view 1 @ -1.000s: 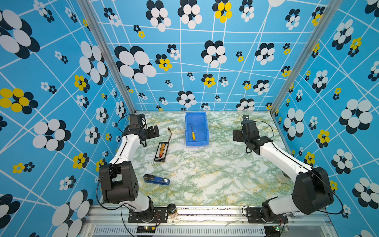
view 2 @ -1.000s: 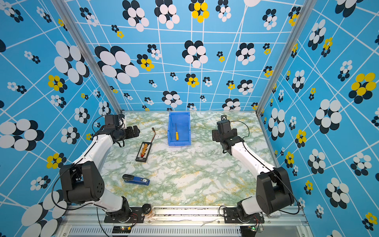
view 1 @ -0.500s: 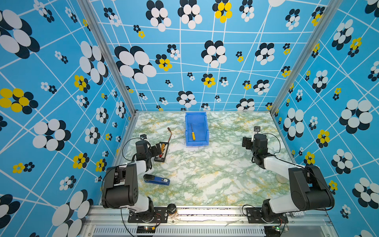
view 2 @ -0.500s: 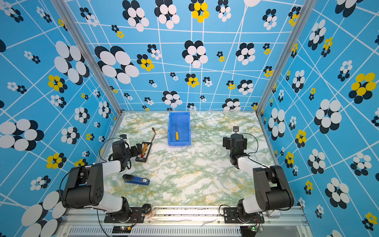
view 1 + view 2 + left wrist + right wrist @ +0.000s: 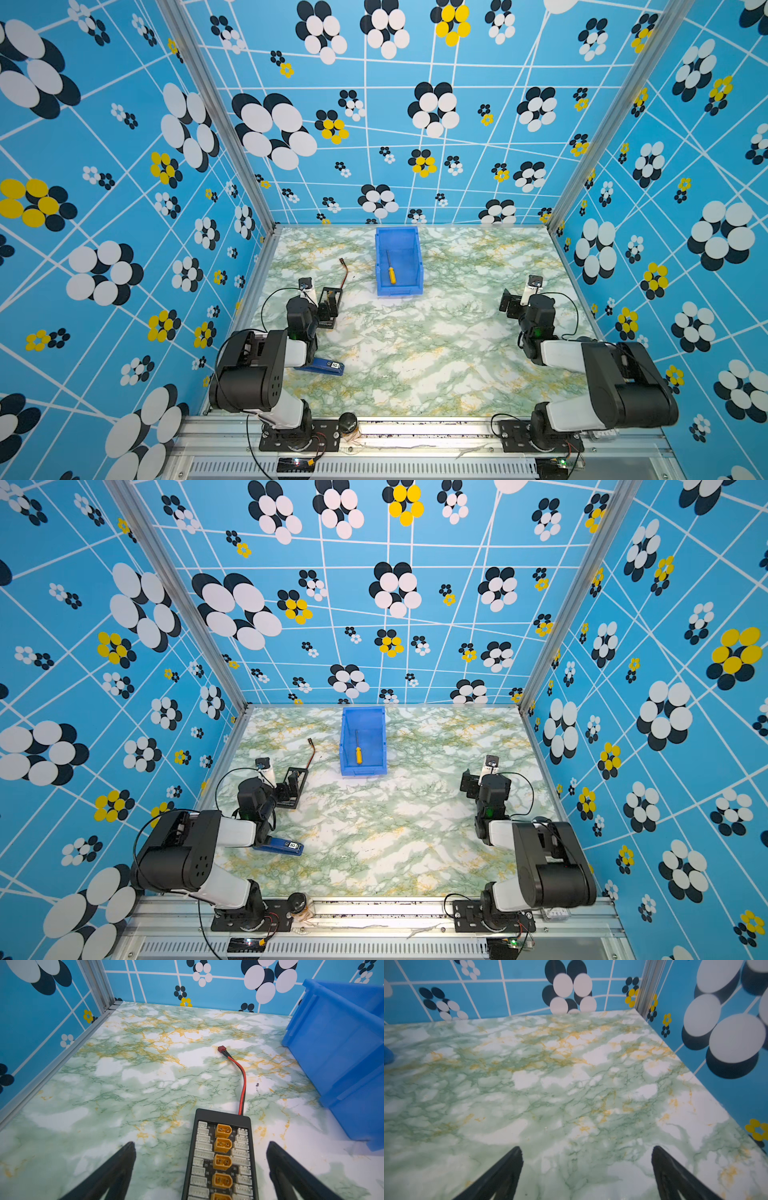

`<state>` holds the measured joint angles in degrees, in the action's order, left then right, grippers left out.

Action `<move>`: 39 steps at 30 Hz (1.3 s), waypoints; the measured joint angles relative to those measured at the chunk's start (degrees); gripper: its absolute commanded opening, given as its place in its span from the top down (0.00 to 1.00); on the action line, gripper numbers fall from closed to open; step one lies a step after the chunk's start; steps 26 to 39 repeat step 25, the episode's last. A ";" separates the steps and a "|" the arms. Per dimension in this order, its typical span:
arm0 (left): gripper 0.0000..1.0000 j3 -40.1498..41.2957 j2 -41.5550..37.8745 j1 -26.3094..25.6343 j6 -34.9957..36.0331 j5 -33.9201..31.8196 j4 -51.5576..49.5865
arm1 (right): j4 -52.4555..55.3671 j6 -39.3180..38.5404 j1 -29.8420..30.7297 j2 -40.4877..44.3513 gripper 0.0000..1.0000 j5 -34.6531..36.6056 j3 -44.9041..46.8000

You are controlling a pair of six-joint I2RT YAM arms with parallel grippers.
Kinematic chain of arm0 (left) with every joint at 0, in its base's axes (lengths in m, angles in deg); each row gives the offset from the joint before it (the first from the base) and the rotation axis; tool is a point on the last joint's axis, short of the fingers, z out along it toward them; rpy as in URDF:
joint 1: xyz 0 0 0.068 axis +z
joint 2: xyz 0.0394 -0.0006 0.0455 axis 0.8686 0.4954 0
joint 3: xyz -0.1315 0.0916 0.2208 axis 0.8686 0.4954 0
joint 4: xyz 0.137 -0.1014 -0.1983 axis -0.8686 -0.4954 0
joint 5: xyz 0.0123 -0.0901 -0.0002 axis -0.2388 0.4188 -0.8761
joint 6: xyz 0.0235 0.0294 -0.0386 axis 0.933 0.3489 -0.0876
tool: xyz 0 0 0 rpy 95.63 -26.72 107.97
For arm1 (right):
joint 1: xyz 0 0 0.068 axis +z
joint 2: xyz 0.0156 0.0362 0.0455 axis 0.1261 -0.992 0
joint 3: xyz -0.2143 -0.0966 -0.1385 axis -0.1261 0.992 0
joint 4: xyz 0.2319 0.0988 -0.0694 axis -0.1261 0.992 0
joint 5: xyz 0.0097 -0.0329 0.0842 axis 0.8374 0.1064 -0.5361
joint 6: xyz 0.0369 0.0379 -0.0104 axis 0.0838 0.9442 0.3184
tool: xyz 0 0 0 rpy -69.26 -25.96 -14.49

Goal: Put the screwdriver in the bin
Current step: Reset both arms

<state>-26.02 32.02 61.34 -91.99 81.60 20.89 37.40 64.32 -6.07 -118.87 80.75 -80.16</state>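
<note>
Inside the bin (image 5: 379, 270), on its floor, lies the screwdriver (image 5: 391, 272), its yellow-orange handle toward the low front lip and its thin shaft pointing back, unmoved. Both arms have folded back toward their bases; the left gripper (image 5: 200, 1144) and right gripper (image 5: 586, 1148) gape wide, empty.

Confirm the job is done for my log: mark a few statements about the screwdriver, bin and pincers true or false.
1. The screwdriver lies inside the bin. True.
2. The right pincer is shut on the screwdriver. False: it is open and empty, above bare table.
3. The left pincer is open. True.
4. The stapler is in the bin. False: it lies on the table, apart from the bin.
</note>
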 measured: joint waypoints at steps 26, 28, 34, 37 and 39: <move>0.01 -0.48 0.00 -0.04 1.70 0.52 1.75 | -0.61 -0.07 -0.63 -1.84 0.01 -5.01 -2.58; 0.01 -0.48 0.00 -0.04 1.70 0.52 1.75 | -0.61 -0.07 -0.63 -1.84 0.01 -5.01 -2.58; 0.01 -0.48 0.00 -0.04 1.70 0.52 1.75 | -0.61 -0.07 -0.63 -1.84 0.01 -5.01 -2.58; 0.01 -0.48 0.00 -0.04 1.70 0.52 1.75 | -0.61 -0.07 -0.63 -1.84 0.01 -5.01 -2.58; 0.01 -0.48 0.00 -0.04 1.70 0.52 1.75 | -0.61 -0.07 -0.63 -1.84 0.01 -5.01 -2.58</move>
